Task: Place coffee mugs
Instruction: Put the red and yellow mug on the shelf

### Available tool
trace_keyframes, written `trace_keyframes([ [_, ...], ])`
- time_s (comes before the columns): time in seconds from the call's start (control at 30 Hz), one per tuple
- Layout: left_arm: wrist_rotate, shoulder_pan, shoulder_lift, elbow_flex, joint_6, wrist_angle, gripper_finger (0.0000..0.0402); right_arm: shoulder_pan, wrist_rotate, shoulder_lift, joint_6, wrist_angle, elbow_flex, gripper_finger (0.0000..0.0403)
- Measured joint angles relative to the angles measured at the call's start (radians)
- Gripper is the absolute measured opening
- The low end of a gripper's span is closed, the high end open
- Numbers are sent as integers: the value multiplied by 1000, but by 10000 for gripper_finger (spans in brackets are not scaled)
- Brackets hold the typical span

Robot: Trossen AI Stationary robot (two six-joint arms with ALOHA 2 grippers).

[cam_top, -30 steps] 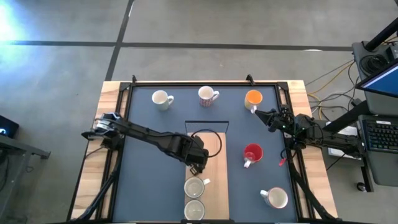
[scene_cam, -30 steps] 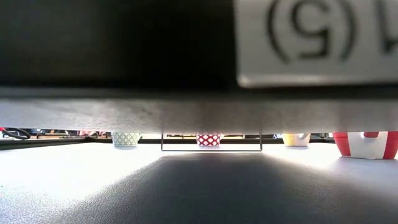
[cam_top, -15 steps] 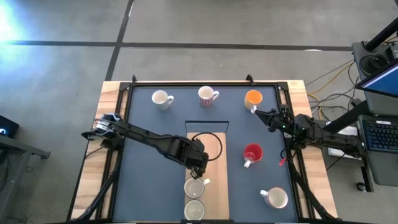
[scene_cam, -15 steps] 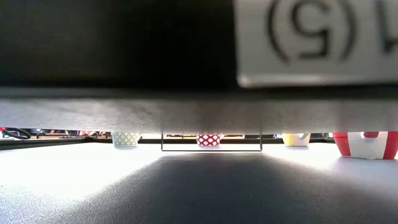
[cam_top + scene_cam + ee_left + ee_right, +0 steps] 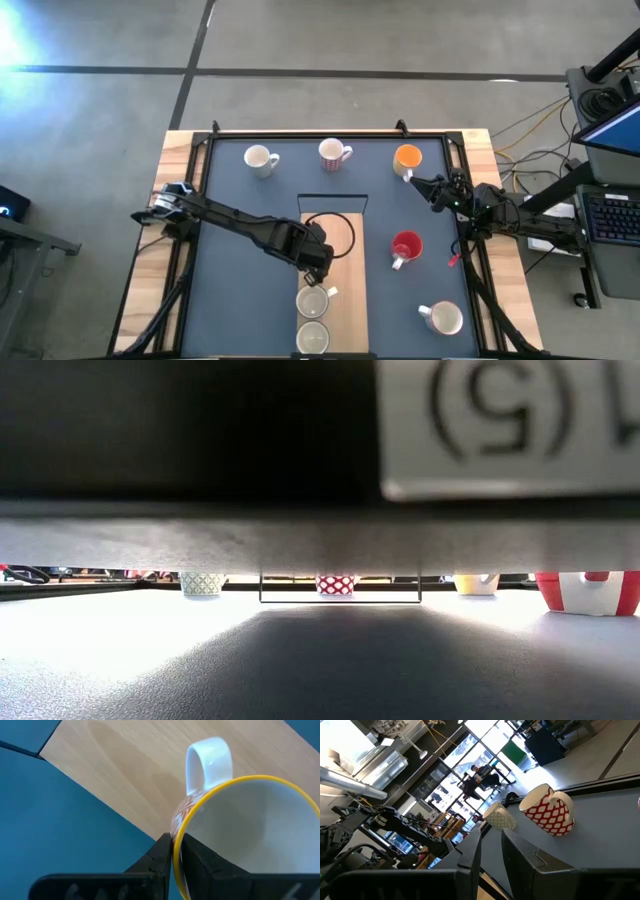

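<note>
I read this as a robotics lab in an industrial hall. Bench stands on bare concrete floor marked with dark lines. Cables, a keyboard and a monitor sit alongside. Right wrist view shows tall windows and a person seated far off.

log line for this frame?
left gripper: jaws shut on yellow-rimmed mug rim over wooden board | right gripper: idle beside orange mug
</note>
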Motion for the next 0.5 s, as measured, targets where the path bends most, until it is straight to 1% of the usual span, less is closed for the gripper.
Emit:
trace_keyframes([
  [0.27, 36, 0, -3, 0, -26, -6, 24, 0, 0, 0, 0, 0, 0, 66],
  [0.5, 21, 0, -18, 0, -37, -8, 24, 0, 0, 0, 0, 0, 0, 66],
])
